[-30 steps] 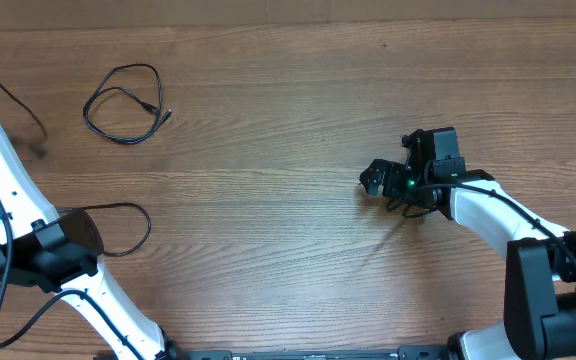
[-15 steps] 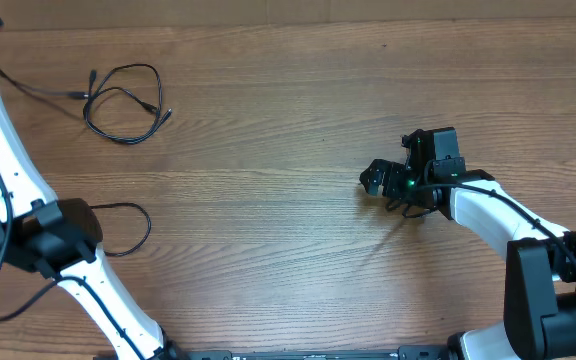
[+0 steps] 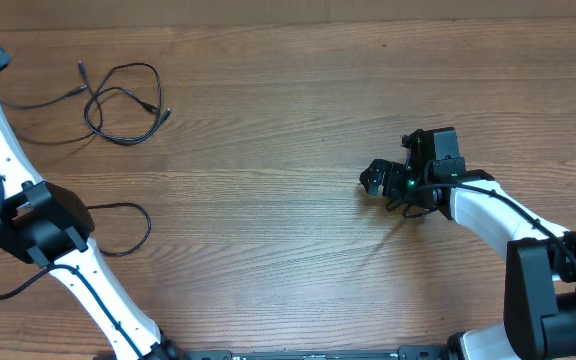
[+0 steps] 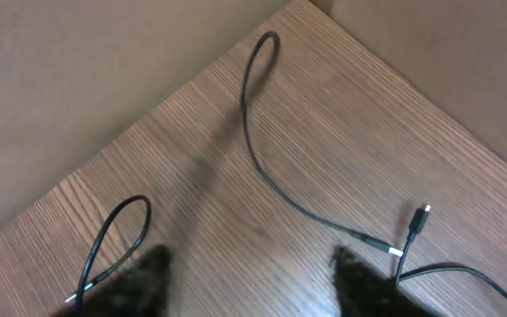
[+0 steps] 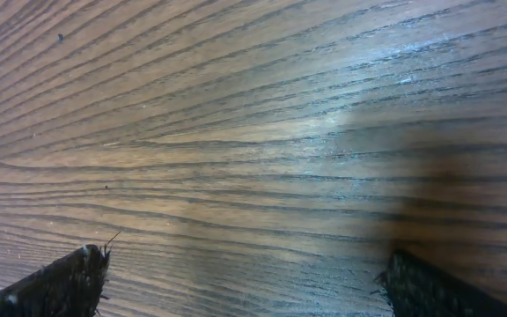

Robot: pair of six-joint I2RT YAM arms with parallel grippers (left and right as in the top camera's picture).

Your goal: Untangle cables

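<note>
One black cable (image 3: 123, 100) lies in a loose loop at the table's far left. A second black cable (image 3: 53, 98) trails from beside it toward the left edge, its plug end (image 3: 80, 68) free. In the left wrist view this strand (image 4: 262, 167) curves across the wood to a white-tipped plug (image 4: 393, 251), next to another plug (image 4: 421, 216). My left gripper (image 4: 258, 282) hovers above them, open, with nothing between its fingers. Over bare wood at centre right, my right gripper (image 3: 370, 180) is wide open and empty.
The left arm's own black wiring (image 3: 128, 215) loops over the table near its elbow (image 3: 33, 225). The table's far edge meets a brown wall (image 4: 104, 62) just behind the cables. The right arm (image 3: 498, 215) reaches in from the lower right.
My left gripper has opened and let go of the strand it was holding up; that strand now lies slack on the wood. The left arm shifted slightly. The right arm has not moved.
</note>
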